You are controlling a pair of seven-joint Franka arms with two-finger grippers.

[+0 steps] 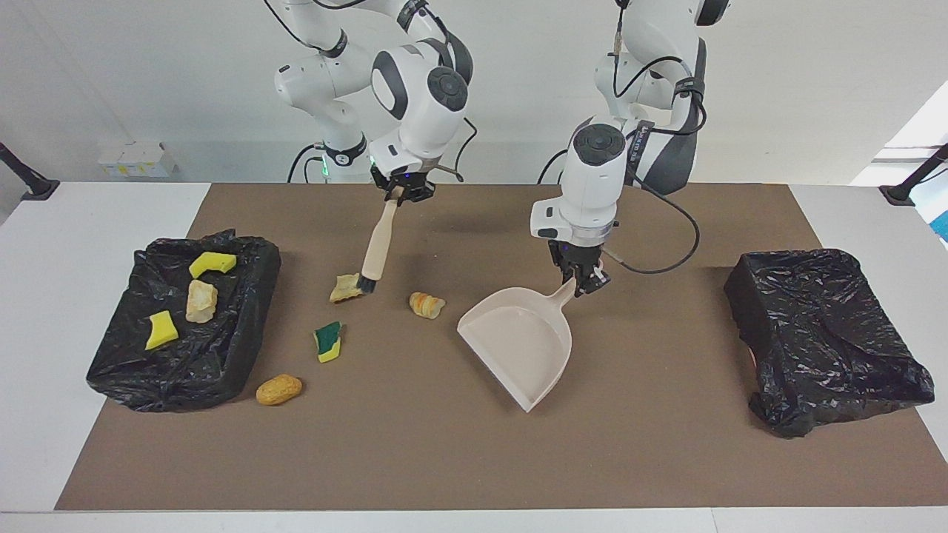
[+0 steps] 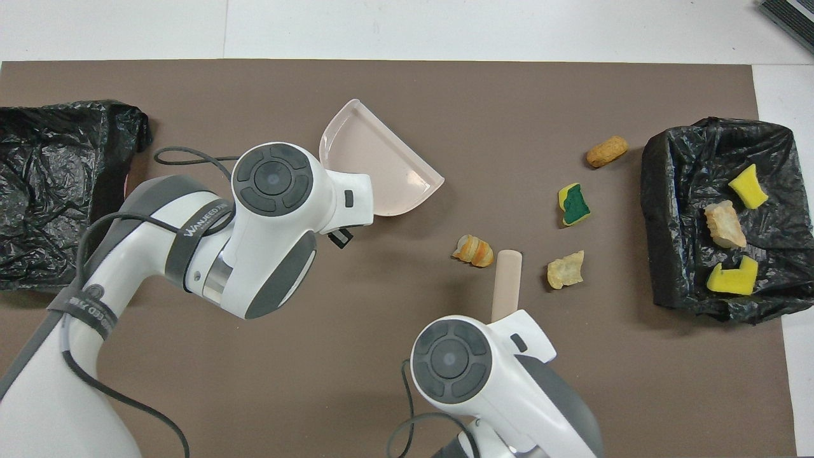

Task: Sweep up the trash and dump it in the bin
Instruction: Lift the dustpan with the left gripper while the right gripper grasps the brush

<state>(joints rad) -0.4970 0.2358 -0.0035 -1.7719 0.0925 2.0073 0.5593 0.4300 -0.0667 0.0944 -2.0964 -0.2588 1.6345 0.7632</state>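
Now — jaws first, then outward.

Right gripper (image 1: 401, 194): clenched on the top of the brush (image 1: 376, 248) handle, over the strip of mat nearer the robots than the loose trash.

Brush: hangs tilted, its dark bristles in the air between the striped roll and the tan lump (image 1: 346, 287).

Left gripper (image 1: 582, 280): clamped on the dustpan (image 1: 522, 342) handle, the arm reaching in from its own end of the table.

Dustpan: held up above the mat, turned so its open mouth faces slantwise toward the trash.

Loose trash: four pieces on the mat between dustpan and bin — the tan lump, a striped roll (image 1: 426, 304) nearest the dustpan, a green sponge (image 1: 327, 341), an orange lump (image 1: 279, 389) just beside the bin.

Bin (image 1: 185, 320): black-lined, toward the right arm's end; two yellow scraps and one tan lump already lie in it.

Second bag (image 1: 822, 337): toward the left arm's end, nothing showing in it.

Step in hand: by my reading, carrying the brush through the air toward the bin side of the trash.

Doing it well: bring the bristles low and behind the lump, stroke straight at the mouth, gather the roll on the way; press the dustpan lip down flat so nothing slides under.
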